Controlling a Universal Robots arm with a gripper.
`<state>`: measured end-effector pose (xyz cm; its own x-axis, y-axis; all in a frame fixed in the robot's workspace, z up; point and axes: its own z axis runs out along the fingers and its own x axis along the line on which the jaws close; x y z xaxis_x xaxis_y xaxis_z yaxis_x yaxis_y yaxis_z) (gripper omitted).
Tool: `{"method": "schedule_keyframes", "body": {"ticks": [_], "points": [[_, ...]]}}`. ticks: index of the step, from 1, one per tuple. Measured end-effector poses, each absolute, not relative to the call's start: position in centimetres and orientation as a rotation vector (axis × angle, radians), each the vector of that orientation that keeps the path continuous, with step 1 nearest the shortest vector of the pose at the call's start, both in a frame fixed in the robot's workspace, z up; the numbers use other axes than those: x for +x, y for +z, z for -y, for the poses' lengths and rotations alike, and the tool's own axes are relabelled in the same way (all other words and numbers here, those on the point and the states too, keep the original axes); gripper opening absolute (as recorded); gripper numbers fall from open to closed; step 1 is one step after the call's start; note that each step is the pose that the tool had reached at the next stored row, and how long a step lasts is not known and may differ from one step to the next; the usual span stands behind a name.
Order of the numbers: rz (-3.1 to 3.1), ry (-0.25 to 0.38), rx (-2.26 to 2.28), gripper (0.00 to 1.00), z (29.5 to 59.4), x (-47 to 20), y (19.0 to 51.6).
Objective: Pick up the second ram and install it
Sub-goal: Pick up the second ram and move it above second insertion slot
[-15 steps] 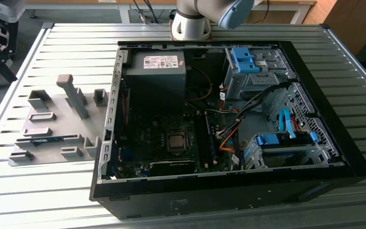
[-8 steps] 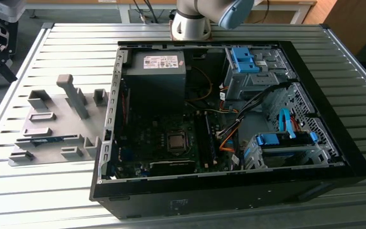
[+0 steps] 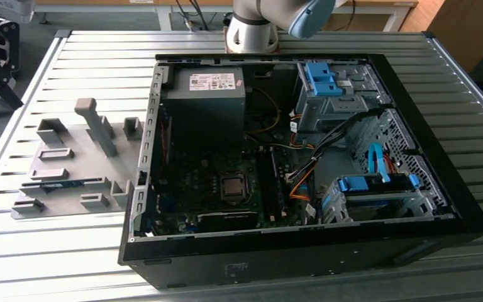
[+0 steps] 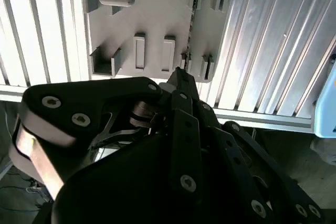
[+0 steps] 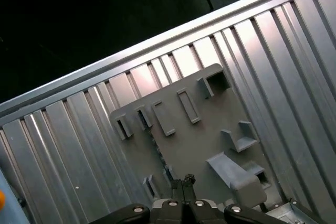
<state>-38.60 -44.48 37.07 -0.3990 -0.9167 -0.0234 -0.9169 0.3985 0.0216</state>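
Note:
The second ram (image 3: 67,184) is a thin blue-green stick standing on edge in the grey fixture plate (image 3: 73,141) on the table, at the exterior view's left of the open computer case (image 3: 309,239). In both wrist views I see it edge-on as a thin dark line (image 4: 192,19) (image 5: 157,149) running between the fixture's holder blocks. My gripper (image 4: 180,75) (image 5: 185,181) hangs well above the fixture, about over one end of the stick. Its black fingertips (image 4: 184,85) are pressed together with nothing between them.
The case lies open with the motherboard (image 3: 224,189), power supply (image 3: 204,94), cables and blue drive-bay latches (image 3: 319,78). Grey fixture blocks, one a tall post (image 3: 99,126), stand around the stick. The ribbed metal table (image 3: 73,251) extends around the fixture; the arm's base (image 3: 254,31) is behind the case.

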Motion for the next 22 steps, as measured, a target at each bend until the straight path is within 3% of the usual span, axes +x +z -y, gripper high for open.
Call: {"method": "schedule_keyframes", "body": {"ticks": [22], "points": [[-2.219,0.048,-2.223,0.11,44.48,-38.6,36.72]]}}
